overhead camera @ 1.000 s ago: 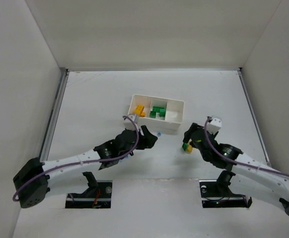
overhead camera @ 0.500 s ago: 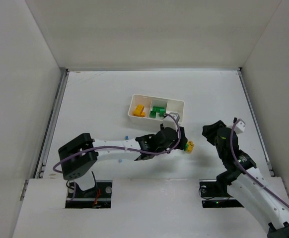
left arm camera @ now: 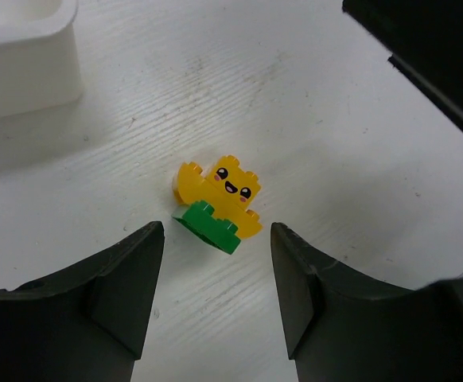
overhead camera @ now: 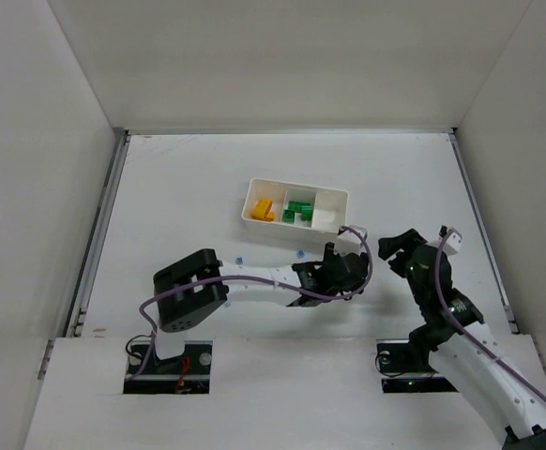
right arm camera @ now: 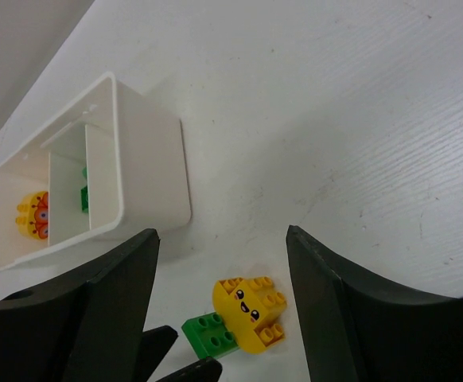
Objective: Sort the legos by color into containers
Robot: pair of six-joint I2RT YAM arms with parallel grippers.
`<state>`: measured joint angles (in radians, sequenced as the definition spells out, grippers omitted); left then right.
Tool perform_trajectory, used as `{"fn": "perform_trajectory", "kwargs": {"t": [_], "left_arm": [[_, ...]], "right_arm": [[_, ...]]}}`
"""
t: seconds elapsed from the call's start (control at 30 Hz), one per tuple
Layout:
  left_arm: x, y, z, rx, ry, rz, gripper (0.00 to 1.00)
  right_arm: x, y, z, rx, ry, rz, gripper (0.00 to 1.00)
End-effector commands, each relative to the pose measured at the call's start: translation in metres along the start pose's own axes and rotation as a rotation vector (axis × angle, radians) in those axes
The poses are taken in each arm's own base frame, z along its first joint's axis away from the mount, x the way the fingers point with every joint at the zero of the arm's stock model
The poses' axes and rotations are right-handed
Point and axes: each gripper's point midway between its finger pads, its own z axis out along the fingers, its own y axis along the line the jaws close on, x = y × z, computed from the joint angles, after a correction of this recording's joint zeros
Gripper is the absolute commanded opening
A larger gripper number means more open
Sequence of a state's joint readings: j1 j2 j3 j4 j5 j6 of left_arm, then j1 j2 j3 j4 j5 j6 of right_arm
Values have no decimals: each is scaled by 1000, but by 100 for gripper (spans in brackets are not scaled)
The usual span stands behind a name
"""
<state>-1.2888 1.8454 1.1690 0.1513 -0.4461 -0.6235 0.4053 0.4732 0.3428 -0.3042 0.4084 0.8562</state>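
The left gripper (left arm camera: 215,239) hangs low over the table (left arm camera: 335,159) with its jaws apart and nothing gripped. The fingers stand on either side of a yellow brick (left arm camera: 225,189) with a smiling face and the green brick (left arm camera: 208,226) pressed against its near edge, touching neither. The two look clipped together, though the pictures cannot confirm it. Being hard, light moulded plastic, they should neither bend nor crush, but the smooth flat sides may slip under an off-centre pinch. The safer hold is probably square across the yellow brick's flat flanks, below the studs. If the pair is joined, it would have to be pulled apart, since each colour has its own compartment. The right gripper (right arm camera: 219,237) hovers close opposite, also spread wide and empty, looking down on the same pair. The two arms crowd each other there, and a collision is the main hazard. Just beyond stands the white tray (overhead camera: 296,234), its near wall close to the bricks. It has yellow-orange pieces in its left compartment and green ones in the middle. The third cannot be read. Two tiny light-blue bricks (overhead camera: 299,253) lie loose near the tray.
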Motion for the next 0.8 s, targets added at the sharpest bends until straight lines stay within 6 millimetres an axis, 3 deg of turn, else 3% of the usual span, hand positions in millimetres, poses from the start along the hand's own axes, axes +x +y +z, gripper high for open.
{"fn": "perform_trajectory", "kwargs": {"t": [0.0, 0.5, 0.77], "left_arm": [[-13, -3, 4, -18, -28, 18, 53], [-7, 5, 20, -59, -8, 19, 44], [-3, 19, 18, -84, 1, -7, 20]], "right_arm": [[-9, 13, 0, -64, -34, 20, 72], [3, 16, 3, -105, -6, 36, 74], [4, 16, 4, -103, -3, 30, 75]]}}
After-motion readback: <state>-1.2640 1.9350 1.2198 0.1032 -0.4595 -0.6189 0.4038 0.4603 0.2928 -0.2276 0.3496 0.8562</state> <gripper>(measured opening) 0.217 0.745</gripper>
